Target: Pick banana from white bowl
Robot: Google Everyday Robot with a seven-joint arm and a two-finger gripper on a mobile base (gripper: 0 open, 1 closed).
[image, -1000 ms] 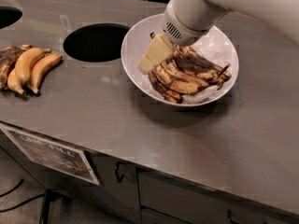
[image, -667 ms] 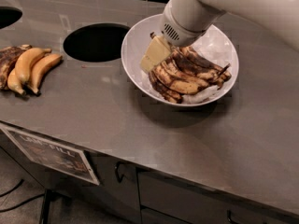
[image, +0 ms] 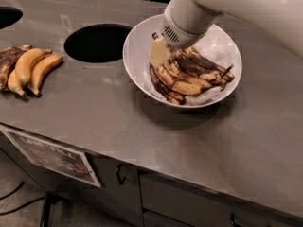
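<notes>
The white bowl stands on the steel counter, right of a round hole. It holds a bunch of overripe, brown-blotched bananas. My gripper reaches down from the upper right into the left side of the bowl, and its cream-coloured tip rests at the stem end of the bunch. The white arm hides the bowl's far rim and the upper part of the gripper.
A round hole opens in the steel counter left of the bowl, and another at the far left. A second bunch of yellower bananas lies at the left edge. Cabinet doors and a label sit below the front edge.
</notes>
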